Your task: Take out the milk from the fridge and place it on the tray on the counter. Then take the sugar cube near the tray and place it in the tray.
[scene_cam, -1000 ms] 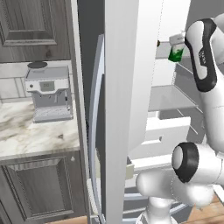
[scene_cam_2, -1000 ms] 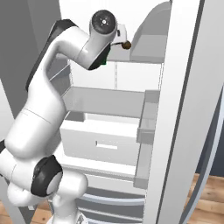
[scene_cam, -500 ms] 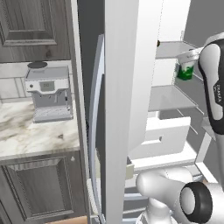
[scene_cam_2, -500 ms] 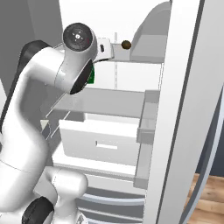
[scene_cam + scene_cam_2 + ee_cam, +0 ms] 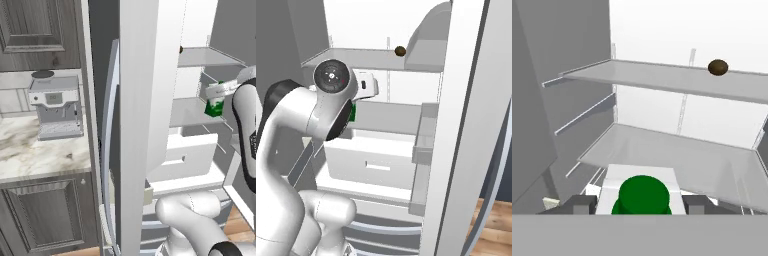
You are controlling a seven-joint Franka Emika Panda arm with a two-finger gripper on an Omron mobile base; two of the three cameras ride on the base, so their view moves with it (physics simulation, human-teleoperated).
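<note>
My gripper (image 5: 640, 206) is shut on the milk (image 5: 642, 192), a carton with a white top and a green cap, held between both fingers (image 5: 579, 204). In the left base view the milk (image 5: 215, 106) hangs in front of the fridge's middle shelf (image 5: 192, 111), under the hand (image 5: 218, 90). From the right base, a sliver of green milk (image 5: 353, 113) peeks out behind my forearm. The fridge (image 5: 150, 100) stands open, its curved silver handle (image 5: 107, 150) facing the counter (image 5: 40, 155). The tray and the sugar cube are out of view.
A small brown round thing (image 5: 718, 67) lies on the upper shelf (image 5: 371, 57). A white drawer (image 5: 376, 160) sits below the middle shelf. A grey coffee machine (image 5: 55, 107) stands on the counter, left of the open fridge door.
The arm has carried the milk down from the upper shelf level to the middle shelf level and drawn it back toward the base. The grip stays the same.
</note>
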